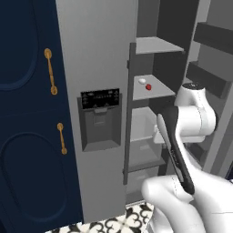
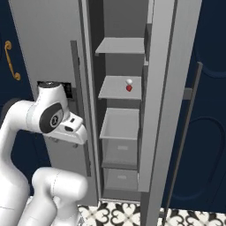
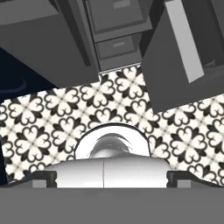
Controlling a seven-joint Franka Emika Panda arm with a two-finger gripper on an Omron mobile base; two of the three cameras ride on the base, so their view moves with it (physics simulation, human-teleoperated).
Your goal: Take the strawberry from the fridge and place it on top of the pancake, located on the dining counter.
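The fridge (image 2: 53, 39) stands with its right-hand door swung open; the strawberry (image 2: 129, 88) rests on the second grey shelf (image 2: 115, 90) from the top, touching a small white lump (image 2: 129, 82); both lie above and well ahead of the hand (image 3: 112, 177); the hand is released, its fingers spread wide, empty, pointing down at the patterned floor tiles (image 3: 52, 118).

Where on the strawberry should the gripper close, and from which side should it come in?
Probably across the strawberry's round middle, coming in level from the fridge's open front: the shelf above blocks a top approach. Keep the fingers off the white lump right beside it.
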